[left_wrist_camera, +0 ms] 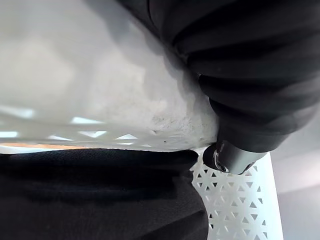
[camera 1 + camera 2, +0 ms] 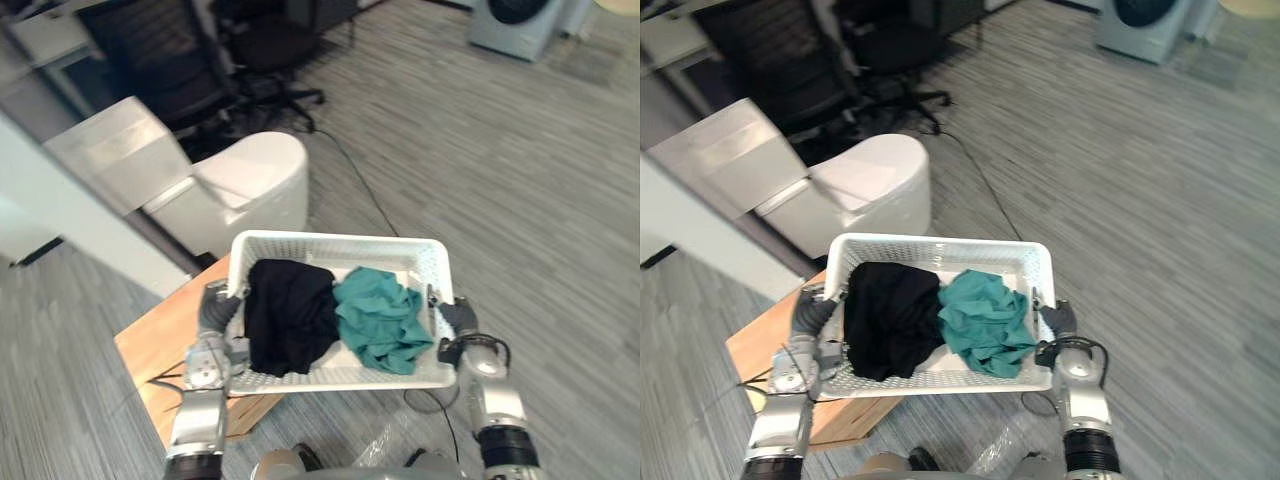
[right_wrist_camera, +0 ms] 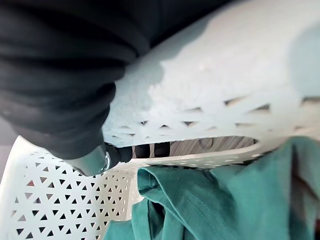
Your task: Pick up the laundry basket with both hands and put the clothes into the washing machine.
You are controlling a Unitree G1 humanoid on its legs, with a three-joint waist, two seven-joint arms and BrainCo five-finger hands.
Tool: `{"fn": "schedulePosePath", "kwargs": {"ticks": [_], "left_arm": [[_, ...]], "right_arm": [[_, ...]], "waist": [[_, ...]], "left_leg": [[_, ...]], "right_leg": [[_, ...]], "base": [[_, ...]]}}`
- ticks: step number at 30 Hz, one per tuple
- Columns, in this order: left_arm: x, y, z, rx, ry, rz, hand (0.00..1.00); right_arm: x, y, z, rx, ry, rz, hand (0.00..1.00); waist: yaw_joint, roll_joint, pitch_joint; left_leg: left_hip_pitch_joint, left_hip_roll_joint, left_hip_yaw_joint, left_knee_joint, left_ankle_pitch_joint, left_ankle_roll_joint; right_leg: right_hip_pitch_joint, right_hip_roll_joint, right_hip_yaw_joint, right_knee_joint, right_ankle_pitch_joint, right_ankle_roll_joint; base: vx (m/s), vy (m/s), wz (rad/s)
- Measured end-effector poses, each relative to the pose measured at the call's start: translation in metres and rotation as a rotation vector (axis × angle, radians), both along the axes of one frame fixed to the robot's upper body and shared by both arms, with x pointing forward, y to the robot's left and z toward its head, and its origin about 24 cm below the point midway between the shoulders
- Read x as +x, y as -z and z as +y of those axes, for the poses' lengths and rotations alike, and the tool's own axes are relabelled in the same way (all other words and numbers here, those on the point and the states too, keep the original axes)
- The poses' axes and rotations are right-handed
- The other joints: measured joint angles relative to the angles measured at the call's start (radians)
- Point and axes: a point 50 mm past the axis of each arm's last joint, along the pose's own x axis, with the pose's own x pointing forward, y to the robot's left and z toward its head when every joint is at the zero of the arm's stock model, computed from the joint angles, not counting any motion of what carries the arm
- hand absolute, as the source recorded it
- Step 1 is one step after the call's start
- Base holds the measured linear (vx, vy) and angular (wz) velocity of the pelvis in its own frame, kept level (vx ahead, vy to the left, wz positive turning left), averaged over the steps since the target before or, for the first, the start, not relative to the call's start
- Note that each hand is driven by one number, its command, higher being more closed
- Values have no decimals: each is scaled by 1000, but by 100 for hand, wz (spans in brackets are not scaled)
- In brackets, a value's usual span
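A white lattice laundry basket (image 2: 340, 241) is held between my two hands above a low wooden table (image 2: 160, 345). Inside it a black garment (image 2: 288, 315) lies on the left and a teal garment (image 2: 383, 318) on the right. My left hand (image 2: 214, 318) grips the basket's left rim; its thumb (image 1: 229, 156) hooks over the rim beside the black garment (image 1: 100, 200). On the right rim sits my right hand (image 2: 455, 320), thumb (image 3: 95, 158) over the edge and dark fingertips showing through the handle slot, near the teal garment (image 3: 225, 200). The washing machine (image 2: 512, 24) stands far off at the upper right.
A white toilet-shaped fixture (image 2: 235, 190) stands just beyond the table. Black office chairs (image 2: 262, 48) are at the back left, with a cable trailing across the grey striped floor (image 2: 520, 180). A pale wall panel (image 2: 70, 215) runs along the left.
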Motion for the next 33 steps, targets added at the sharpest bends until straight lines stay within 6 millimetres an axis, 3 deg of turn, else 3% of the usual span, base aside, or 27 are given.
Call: {"fn": "schedulePosePath", "kwargs": {"ticks": [2, 3, 4, 5, 6, 7, 8, 9, 11, 12, 13, 14, 18, 23, 28, 31, 33], "left_arm": [[-2, 6, -3, -12, 2, 24, 100], [-3, 10, -3, -17, 0, 37, 100], [-5, 10, 0, -12, -3, 37, 100], [-7, 11, 1, -13, -7, 33, 100], [-8, 11, 1, -17, -10, 31, 100], [-8, 11, 1, -18, -11, 24, 100], [-8, 11, -1, -27, -20, 16, 100], [-9, 12, -1, -31, -23, 21, 100], [-16, 17, -2, -36, -26, 34, 100], [-16, 17, -3, -40, -27, 33, 100], [-16, 16, -4, -43, -28, 31, 100], [-16, 16, 0, -24, -40, 30, 100], [-14, 7, 1, -13, -43, -6, 100], [-20, 9, 1, 25, -38, 10, 100], [-19, 9, -7, 27, -7, 13, 100], [-20, 7, -5, 31, -13, 6, 100], [-24, 2, -3, 32, -25, -9, 100]], "right_arm": [[-1, 0, -3, -12, 0, 1, 100], [0, -1, -1, -14, -7, -2, 100], [-1, -1, 1, -12, -14, -5, 100], [-1, -1, 3, -7, -16, -5, 100], [-1, -1, 3, -11, -16, -6, 100], [0, -2, 1, -17, -11, -13, 100], [-1, -2, 0, -22, -4, -14, 100], [-1, -2, 1, -22, -6, -14, 100], [-1, -1, 0, -30, -14, -16, 100], [-2, -2, -1, -37, -16, -20, 100], [-2, -1, 0, -35, -17, -18, 100], [-5, 3, 4, -18, -18, -12, 100], [-8, 6, 8, 4, -12, -5, 100], [-22, 13, 10, 24, 5, 19, 100], [-34, 12, 2, 9, 43, 13, 100], [-41, 6, 5, 11, 58, -14, 100], [-46, -4, 6, 3, 56, -51, 100]], "waist": [[-6, -3, -2], [-25, -7, -5], [-42, -7, -8], [-42, -12, -7], [-43, -15, -7], [-43, -16, -7], [-41, -16, -7], [-39, -15, -7], [-30, -8, -4], [-25, 6, -2], [-13, 15, 1], [-23, 3, -6], [-21, 5, -2], [-19, 0, -4], [-38, -10, -5], [-34, -24, 5], [-20, -13, 28]], "left_leg": [[32, 65, 41, 53, 6, -5], [53, 118, 44, 115, 14, -3], [57, 174, 15, 210, 32, 24], [33, 210, -50, 303, 56, 74], [14, 206, -123, 330, 35, 83], [-14, 163, -246, 326, -20, 45], [-65, 84, -433, 321, -80, 36], [-83, 47, -510, 312, -100, 46], [-140, -104, -757, 231, -132, 29], [-146, -128, -805, 143, -114, 24], [-128, -134, -801, 98, -102, 29], [-112, -151, -774, 86, -88, 40], [-102, -196, -726, 82, -85, 44], [-39, -223, -736, -33, -65, 70], [-55, -237, -780, -68, -33, 64], [-99, -197, -768, 75, -64, 35], [-195, -125, -748, 382, -67, 29]], "right_leg": [[18, 77, 65, -67, 29, -20], [36, 140, 116, -126, 54, -37], [55, 195, 184, -187, 83, -53], [72, 224, 244, -231, 110, -70], [77, 227, 288, -252, 123, -76], [80, 234, 342, -268, 129, -74], [81, 252, 438, -276, 132, -72], [84, 258, 473, -275, 134, -70], [93, 266, 579, -259, 142, -57], [94, 274, 600, -247, 143, -55], [92, 284, 628, -237, 141, -41], [92, 268, 641, -253, 150, -22], [124, 211, 648, -347, 188, 32], [156, 187, 628, -376, 190, 34], [156, 177, 579, -388, 189, 33], [161, 205, 568, -332, 119, 6], [192, 237, 562, -289, 48, -9]], "base": [[70, -194, -140], [87, -218, -177], [104, -223, -211], [90, -103, -187], [80, 1, -173], [128, 93, -201], [139, 110, -198], [166, 143, -205], [101, 202, -173], [58, 243, -147], [63, 243, -111], [79, 206, -84], [39, 177, -29], [17, 54, 12], [-3, -21, 27], [4, -54, 12], [-30, -62, -5]]}}
